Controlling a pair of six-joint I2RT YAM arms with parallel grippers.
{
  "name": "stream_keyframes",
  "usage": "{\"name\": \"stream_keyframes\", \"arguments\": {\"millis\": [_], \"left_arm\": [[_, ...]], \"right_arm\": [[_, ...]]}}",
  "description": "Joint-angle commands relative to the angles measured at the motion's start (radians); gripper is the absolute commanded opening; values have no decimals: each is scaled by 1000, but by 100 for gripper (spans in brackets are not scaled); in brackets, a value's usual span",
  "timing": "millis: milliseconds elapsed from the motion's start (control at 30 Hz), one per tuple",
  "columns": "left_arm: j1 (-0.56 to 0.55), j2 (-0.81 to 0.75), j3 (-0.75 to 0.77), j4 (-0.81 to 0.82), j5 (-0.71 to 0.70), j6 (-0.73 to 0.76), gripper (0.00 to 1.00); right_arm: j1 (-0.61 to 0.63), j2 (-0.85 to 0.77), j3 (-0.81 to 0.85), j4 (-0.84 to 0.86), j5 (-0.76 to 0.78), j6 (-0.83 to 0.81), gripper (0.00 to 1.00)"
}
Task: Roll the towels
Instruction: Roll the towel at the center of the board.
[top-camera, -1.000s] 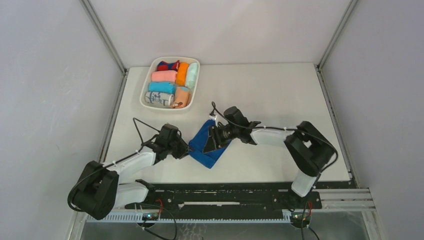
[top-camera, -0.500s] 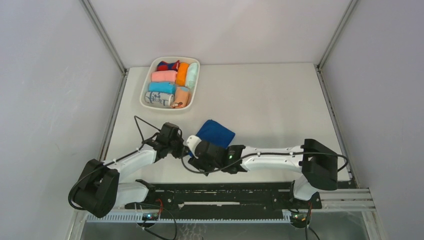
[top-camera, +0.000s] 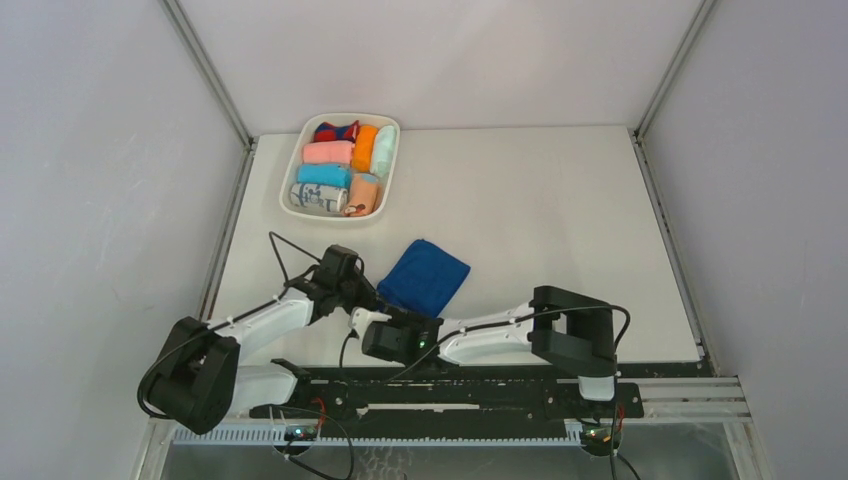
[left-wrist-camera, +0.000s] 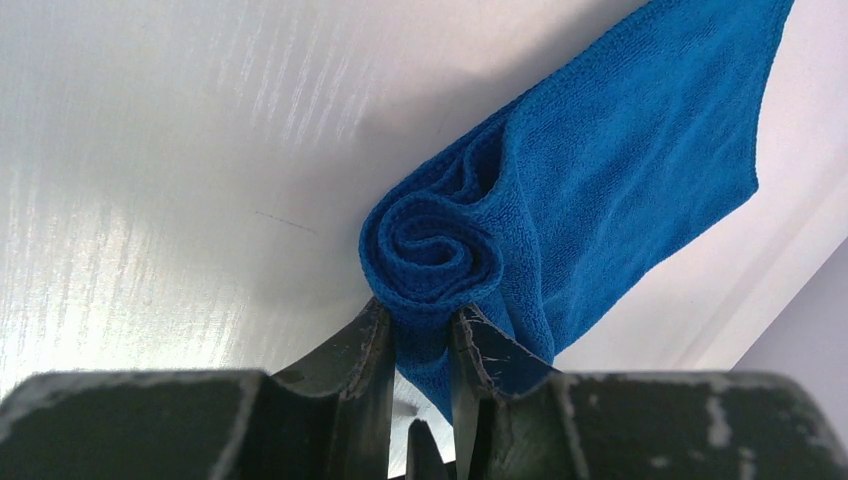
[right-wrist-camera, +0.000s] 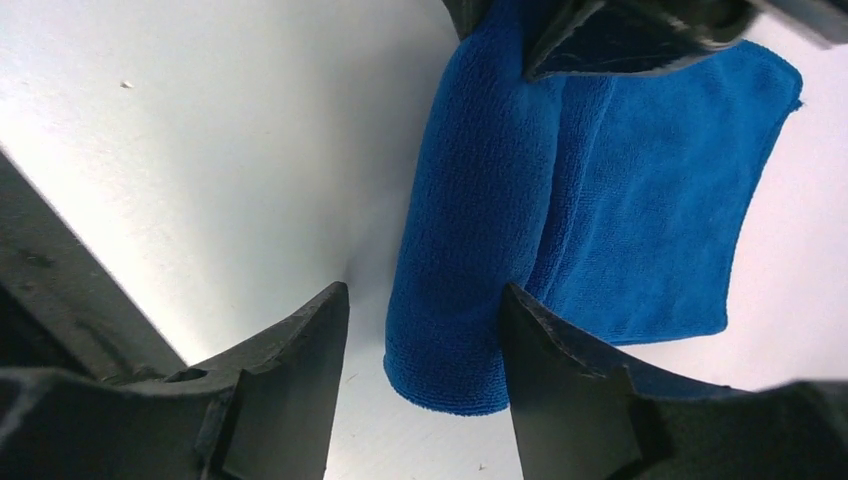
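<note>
Coiling blue towel (left-wrist-camera: 620, 170), perhaps half rolled, in left tool (left-wrist-camera: 418, 322).

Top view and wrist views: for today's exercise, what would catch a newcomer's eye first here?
The blue towel near the front of the table, partly rolled, stands out most. The left gripper pinches one end of the roll while the right gripper straddles the other end with its jaws open. At the back, left of centre, a white tray holds bright rolled cloths.
</note>
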Motion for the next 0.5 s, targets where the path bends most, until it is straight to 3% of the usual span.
{"name": "stream_keyframes", "arguments": {"millis": [0, 167, 300, 467], "left_arm": [[-1, 23, 29, -62, -7, 37, 27], [-1, 15, 27, -64, 0, 26, 28], [-1, -39, 28, -88, -5, 16, 34], [5, -202, 14, -154, -77, -18, 58]], "right_arm": [[16, 33, 32, -9, 71, -22, 52], [5, 66, 33, -25, 49, -12, 42], [-32, 38, 23, -29, -55, 0, 27], [-109, -84, -24, 24, -349, 20, 15]]}}
